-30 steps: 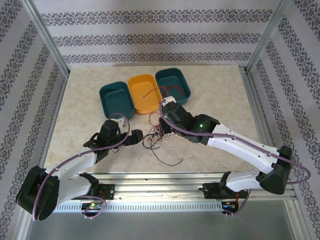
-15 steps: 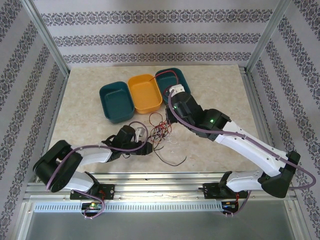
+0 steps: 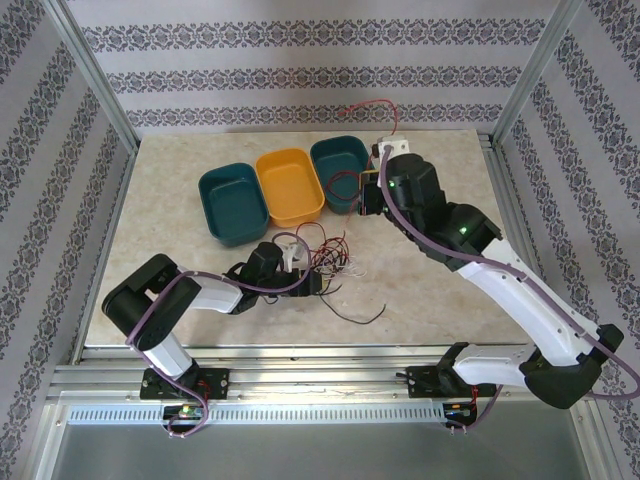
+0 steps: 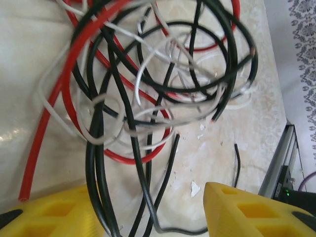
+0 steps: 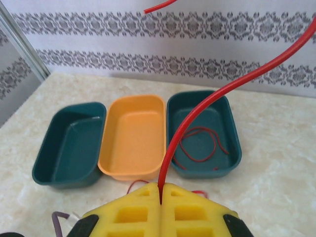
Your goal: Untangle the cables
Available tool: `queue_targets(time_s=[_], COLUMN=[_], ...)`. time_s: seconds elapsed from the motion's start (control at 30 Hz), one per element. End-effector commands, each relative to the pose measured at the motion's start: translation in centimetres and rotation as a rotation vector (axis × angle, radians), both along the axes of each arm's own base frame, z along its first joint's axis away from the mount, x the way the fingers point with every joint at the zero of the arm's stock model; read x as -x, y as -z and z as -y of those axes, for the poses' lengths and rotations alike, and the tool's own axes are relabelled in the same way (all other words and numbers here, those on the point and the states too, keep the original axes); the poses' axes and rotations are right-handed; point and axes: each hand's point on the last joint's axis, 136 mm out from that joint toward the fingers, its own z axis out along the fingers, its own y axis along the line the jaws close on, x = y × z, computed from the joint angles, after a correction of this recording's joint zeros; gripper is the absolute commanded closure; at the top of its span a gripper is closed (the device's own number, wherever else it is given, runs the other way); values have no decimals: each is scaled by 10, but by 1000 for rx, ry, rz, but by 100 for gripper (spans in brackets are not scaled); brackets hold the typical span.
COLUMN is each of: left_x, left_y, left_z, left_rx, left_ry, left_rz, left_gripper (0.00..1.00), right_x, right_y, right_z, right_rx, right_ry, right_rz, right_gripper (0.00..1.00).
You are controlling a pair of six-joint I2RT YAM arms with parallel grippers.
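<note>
1. cables [image 3: 325,255]: i find the main tangle of red, black and white strands lying on the table [image 3: 170,230], on the near side of the yellow tray [image 3: 290,185]. one black strand [image 3: 360,320] trails out of it toward the near edge.

2. left gripper [image 4: 148,217]: it sits low at the table, right at the tangle. its yellow fingers stand apart. several black strands run through the gap, close to the finger on the left of the wrist view.

3. right gripper [image 5: 161,190]: raised beside the trays, fingers pressed together and clamped on one red cable [image 5: 197,111]. this cable rises from the jaws and curves up to the right.

4. trays: three stand in a row, with the left teal tray [image 3: 232,203] and the right teal tray [image 5: 224,123] on either side of the yellow tray. a second red cable [image 5: 200,128] lies looped inside the right teal tray.
</note>
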Motion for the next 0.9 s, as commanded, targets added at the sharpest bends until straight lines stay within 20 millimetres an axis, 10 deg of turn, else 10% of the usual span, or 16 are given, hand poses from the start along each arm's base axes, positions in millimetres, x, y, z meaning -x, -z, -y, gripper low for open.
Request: queue_targets(time_s=[0.0,0.37,0.87], left_x=[-12,-8,21], left_y=[-20,-53,-97], left_z=[-2,-52,-141], left_rx=[-16,-156,-283], left_ry=[-52,-206,-456], left_rz=[77,174,301], left_gripper=[45,0,1], right_x=[1,-31,-154], right_y=[-38,-79,-38], right_z=[3,5,2], right_rx=[-32,-42,-83], right_ry=[-23,-3,13], right_rz=[88,199,87], right_gripper=[100,100,100])
